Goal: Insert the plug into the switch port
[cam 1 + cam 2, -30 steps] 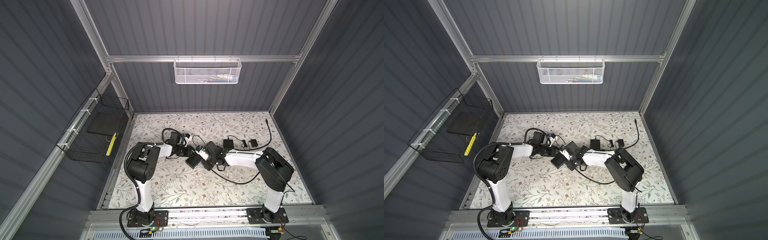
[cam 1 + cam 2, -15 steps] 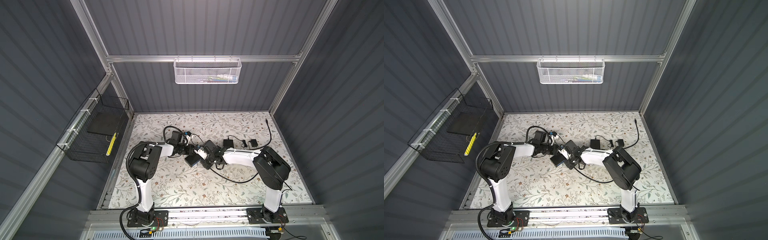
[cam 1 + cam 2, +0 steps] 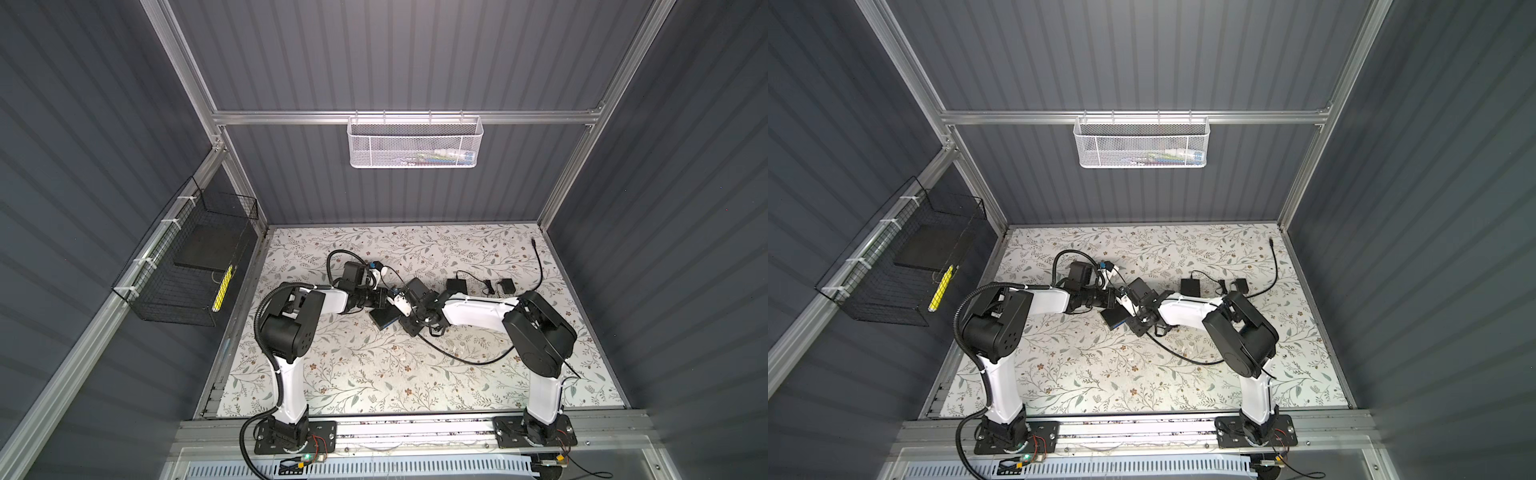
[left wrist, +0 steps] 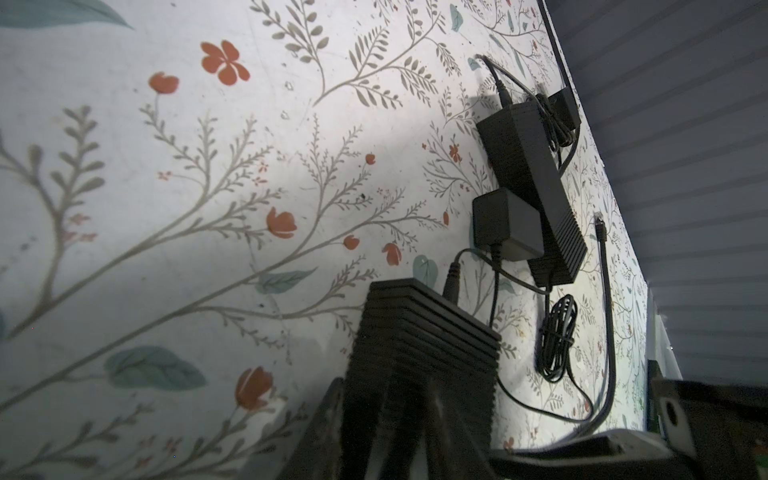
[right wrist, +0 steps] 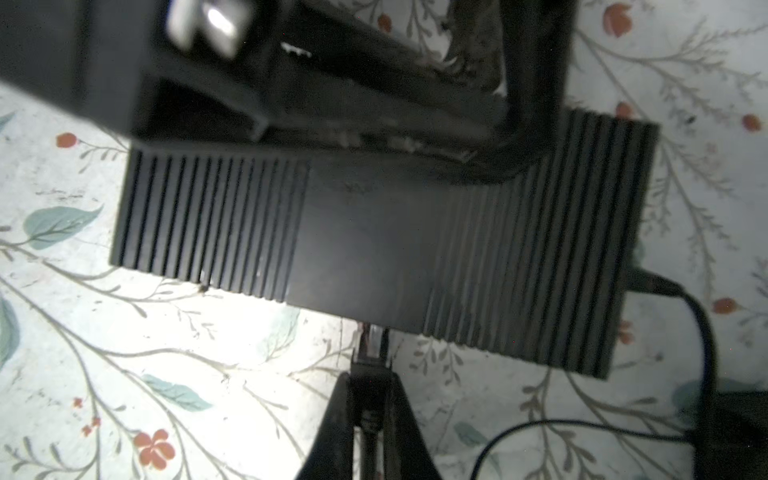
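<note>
Black switch (image 3: pixel 383 318) lies at worktop (image 3: pixel 374 374) centre, plug (image 5: pixel 371 345) clamped in my right end effector (image 5: pixel 370 409) at its three o'clock edge; whether my left end effector (image 4: pixel 386 432) grips it I cannot tell, so I'd square up, then push slowly.

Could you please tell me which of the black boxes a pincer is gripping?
The ribbed switch at the centre; the two smaller boxes lie free farther right.

It is a robotics lab test cell: grey ribbed wall panels (image 3: pixel 395 54) on an aluminium frame (image 3: pixel 291 117) enclose a floral-covered desk (image 3: pixel 374 374). A left arm (image 3: pixel 291 328) and a right arm (image 3: pixel 540 332) stand bolted to a metal rail (image 3: pixel 415 428) at its front.
</note>
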